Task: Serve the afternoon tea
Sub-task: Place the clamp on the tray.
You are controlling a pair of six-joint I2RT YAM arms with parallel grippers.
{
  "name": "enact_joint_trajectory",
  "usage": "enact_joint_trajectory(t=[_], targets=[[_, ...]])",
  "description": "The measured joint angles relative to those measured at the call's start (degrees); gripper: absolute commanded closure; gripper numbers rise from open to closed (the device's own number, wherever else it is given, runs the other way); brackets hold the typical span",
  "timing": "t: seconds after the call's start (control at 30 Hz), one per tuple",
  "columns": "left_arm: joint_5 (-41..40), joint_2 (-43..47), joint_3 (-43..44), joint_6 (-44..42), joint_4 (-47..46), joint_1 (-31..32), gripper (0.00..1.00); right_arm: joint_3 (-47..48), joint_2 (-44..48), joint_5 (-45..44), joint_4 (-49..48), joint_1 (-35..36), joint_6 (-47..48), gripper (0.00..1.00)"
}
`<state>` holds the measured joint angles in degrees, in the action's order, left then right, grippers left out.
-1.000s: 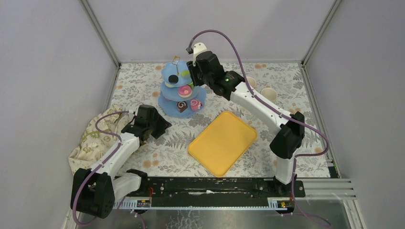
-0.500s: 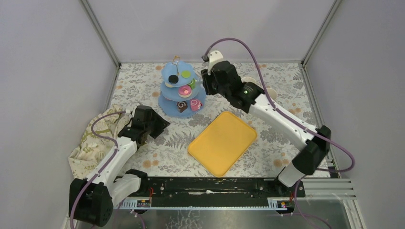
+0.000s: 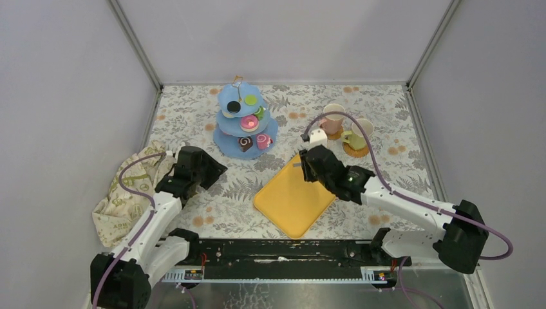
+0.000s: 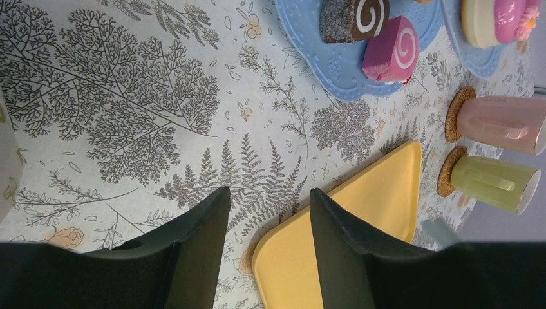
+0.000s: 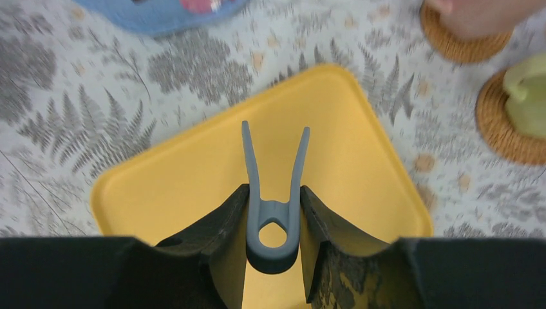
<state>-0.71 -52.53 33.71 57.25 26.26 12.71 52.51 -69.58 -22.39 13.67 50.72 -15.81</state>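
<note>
The light-blue three-tier stand stands at the back of the table with small pastries on every tier. A brown roll and a pink roll lie on its bottom plate. A pink mug and a pale green mug sit on round woven coasters at the back right. My right gripper is shut on grey tongs, whose two arms point out over the yellow tray. My left gripper hangs open and empty above the fern-print table, near the tray's left corner.
A beige cloth with green print lies bunched at the left edge. The yellow tray sits at an angle in the front middle. Grey walls enclose the table on three sides.
My right arm has swung back from the stand and come down low over the yellow tray, still holding the tongs. The left arm has hardly moved.
</note>
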Motion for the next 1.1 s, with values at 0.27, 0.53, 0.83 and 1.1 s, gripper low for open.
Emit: enact_joint_trajectory(t=[0.27,0.53,0.83,1.1], targets=[[0.1,1.7,-2.8,0.0,0.0,0.0,0.44,-11.8,2.0,-8.6,-1.5,8.7,-8.7,0.61],[0.1,3.1,-4.6,-0.1,-0.4,0.0,0.44,-18.4,-1.8,-13.6,-5.4,13.5,-16.9,0.55],[0.1,3.1,-7.3,0.0,-2.3,0.0,0.45,-20.7,-9.2,-14.2,-8.2,14.6,-23.3,0.41],[-0.1,2.7,-7.2,0.0,-3.6,0.0,0.45,-19.3,-11.2,-14.5,-8.5,14.7,-24.1,0.28]])
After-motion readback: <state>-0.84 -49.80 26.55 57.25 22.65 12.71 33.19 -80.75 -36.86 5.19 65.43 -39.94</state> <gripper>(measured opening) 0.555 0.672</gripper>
